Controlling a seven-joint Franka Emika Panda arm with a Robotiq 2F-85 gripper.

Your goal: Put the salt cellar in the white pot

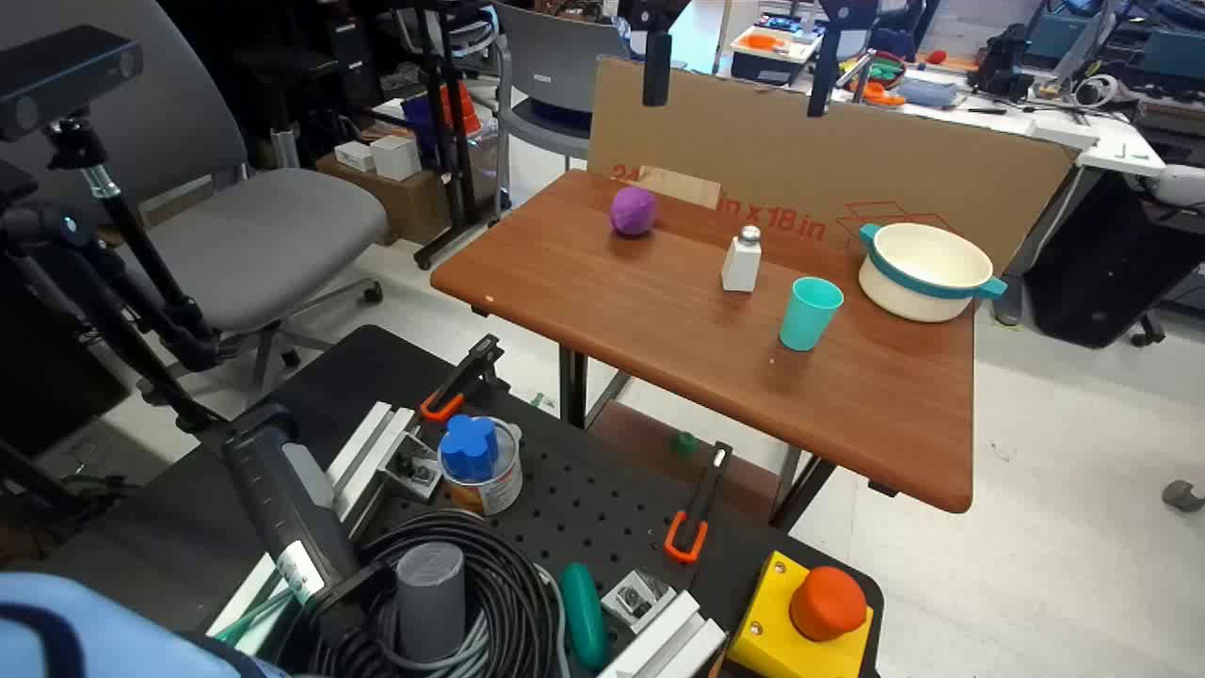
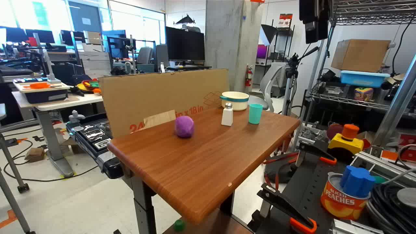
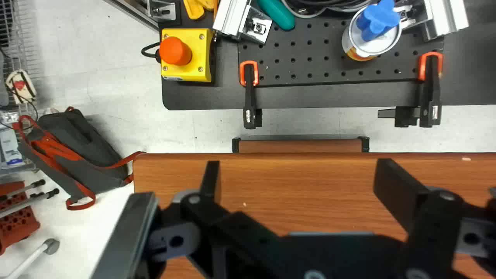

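The salt cellar (image 1: 741, 264) is a small white shaker with a grey cap. It stands upright on the brown table (image 1: 602, 282), and it also shows in an exterior view (image 2: 227, 116). The white pot (image 1: 908, 282), with a teal-green rim and handles, stands at a table corner beyond the teal cup; it also shows in an exterior view (image 2: 236, 104). Its inside is bare where visible. My gripper (image 1: 737, 102) hangs high above the table, fingers wide apart and empty. It also shows in the wrist view (image 3: 297, 166). The salt cellar and pot are out of the wrist view.
A teal cup (image 1: 811, 314) stands upright near the salt cellar, between it and the pot's side. A purple ball-like thing (image 1: 634, 211) lies on the table. A cardboard sheet (image 1: 800, 160) stands along one table edge. A black bench (image 3: 286, 95) with clamps, a can and a red button faces the opposite edge.
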